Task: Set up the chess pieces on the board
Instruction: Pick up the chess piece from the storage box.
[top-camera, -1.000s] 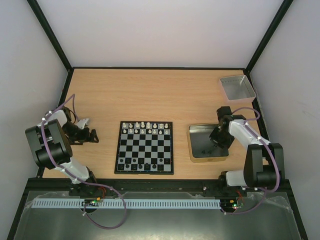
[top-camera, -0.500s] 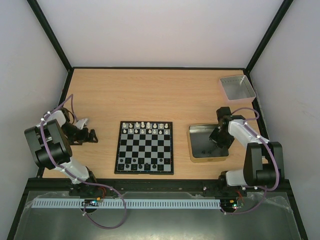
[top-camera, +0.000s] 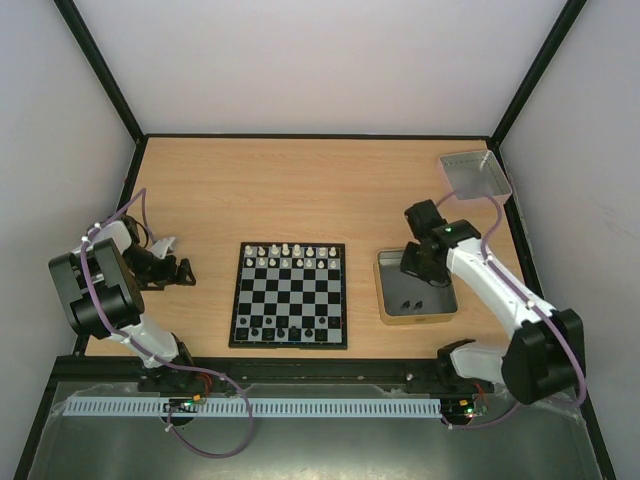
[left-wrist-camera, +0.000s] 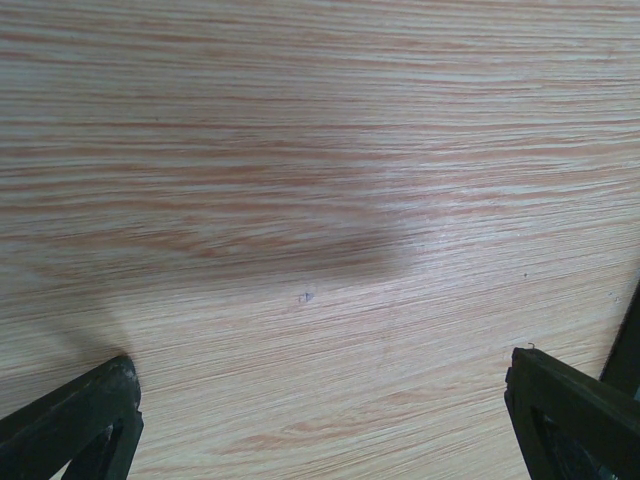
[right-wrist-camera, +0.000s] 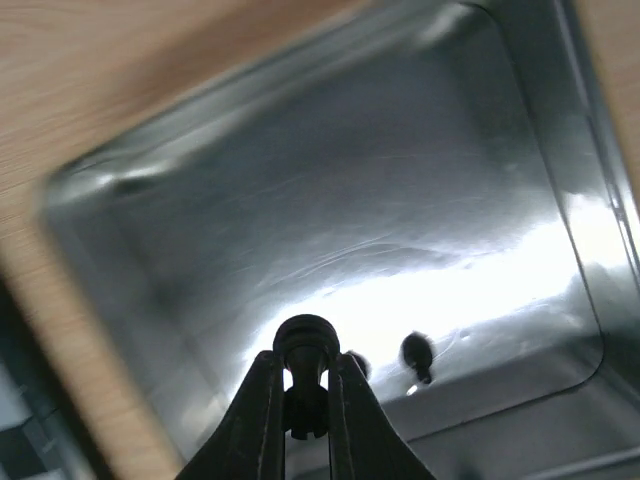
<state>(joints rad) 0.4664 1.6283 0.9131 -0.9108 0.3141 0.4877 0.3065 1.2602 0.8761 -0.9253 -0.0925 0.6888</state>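
The board lies at the table's middle, with white chess pieces along its far rows and a few black ones near its front edge. My right gripper hovers over the metal tin, shut on a black chess piece whose round head sticks out above the fingertips of that gripper. Two more black pieces lie on the tin floor. Far left of the board, my left gripper is low over bare wood, open and holding nothing.
A grey square tray sits at the back right corner. Black frame rails run along the table's edges. Light wood table fills the left wrist view.
My right gripper closed on a black piece in the tin, then rose and shifted left and farther back with it. The left arm stayed still.
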